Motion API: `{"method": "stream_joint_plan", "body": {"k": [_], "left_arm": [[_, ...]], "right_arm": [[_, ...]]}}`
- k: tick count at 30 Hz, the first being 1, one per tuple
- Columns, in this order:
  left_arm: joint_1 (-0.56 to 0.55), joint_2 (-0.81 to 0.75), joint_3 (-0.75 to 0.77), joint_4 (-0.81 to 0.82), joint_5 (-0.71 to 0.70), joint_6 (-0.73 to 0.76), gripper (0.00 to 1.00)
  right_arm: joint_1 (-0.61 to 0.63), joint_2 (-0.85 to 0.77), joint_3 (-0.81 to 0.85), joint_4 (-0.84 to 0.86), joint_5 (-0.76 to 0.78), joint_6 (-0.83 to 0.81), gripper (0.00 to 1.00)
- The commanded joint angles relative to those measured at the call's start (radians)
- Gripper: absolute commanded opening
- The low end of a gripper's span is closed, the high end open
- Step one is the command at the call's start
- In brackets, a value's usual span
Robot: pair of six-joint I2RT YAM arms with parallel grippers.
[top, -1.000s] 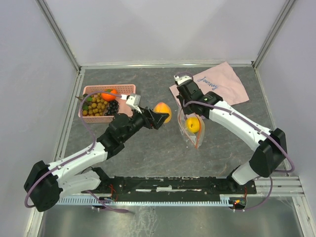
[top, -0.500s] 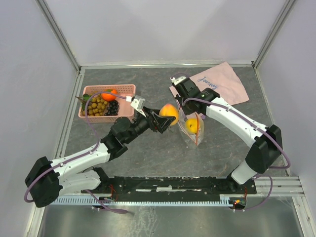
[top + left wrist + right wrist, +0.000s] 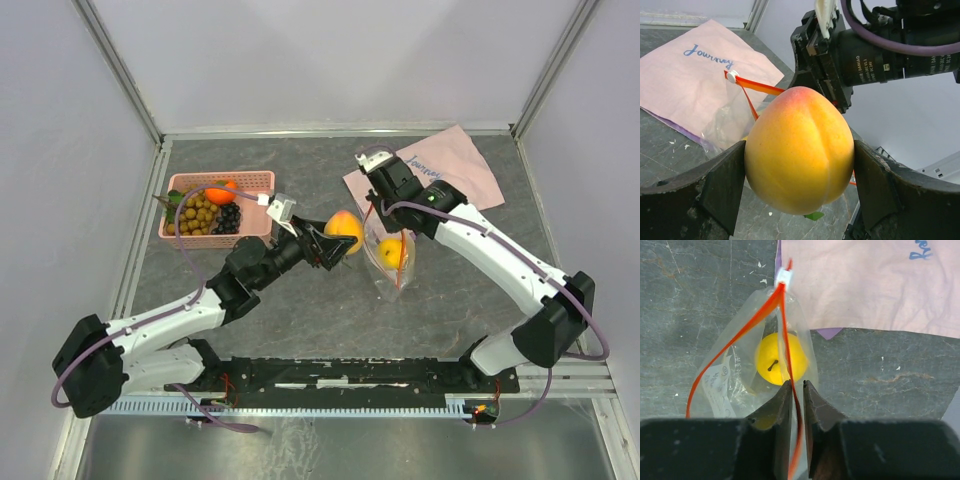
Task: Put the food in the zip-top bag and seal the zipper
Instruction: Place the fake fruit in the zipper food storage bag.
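Left gripper (image 3: 338,238), spread wide, clasps the peach (image 3: 800,155) at the zip-top bag's (image 3: 715,385) mouth, ready to drop it in. Right gripper (image 3: 797,390), barely parted, straddles the zipper (image 3: 760,86), seemingly propping it; I cannot tell if it grips.

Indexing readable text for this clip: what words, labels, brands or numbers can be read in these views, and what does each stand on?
"Journey": blue handwriting on the pink cloth.
"DAMIAO": white print on the black motor housing of the right arm; the smaller print beside it is too small to read.
White sticker on the zip-top bag: it carries printed marks that are too blurred to read.
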Motion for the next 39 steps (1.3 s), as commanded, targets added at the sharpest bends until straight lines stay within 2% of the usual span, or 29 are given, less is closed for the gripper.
{"method": "stream_joint_plan", "body": {"k": [1,6,16,25,39], "left_arm": [[-0.005,0.012,-0.004,0.089,0.021,0.037,0.31],[-0.005,0.025,0.0,0.108,0.035,0.044,0.31],[-0.006,0.121,0.019,0.312,0.043,0.03,0.3],[-0.008,0.234,0.028,0.495,-0.04,-0.026,0.28],[-0.053,0.317,0.038,0.534,-0.156,-0.035,0.28]], "right_arm": [[0.0,-0.035,0.004,0.01,0.045,-0.003,0.16],[0.002,-0.06,-0.01,0.034,0.027,0.016,0.02],[0.019,-0.097,-0.04,0.094,-0.042,0.066,0.02],[0.034,-0.102,-0.076,0.14,-0.073,0.099,0.02],[0.039,-0.119,-0.097,0.181,-0.085,0.13,0.02]]}}
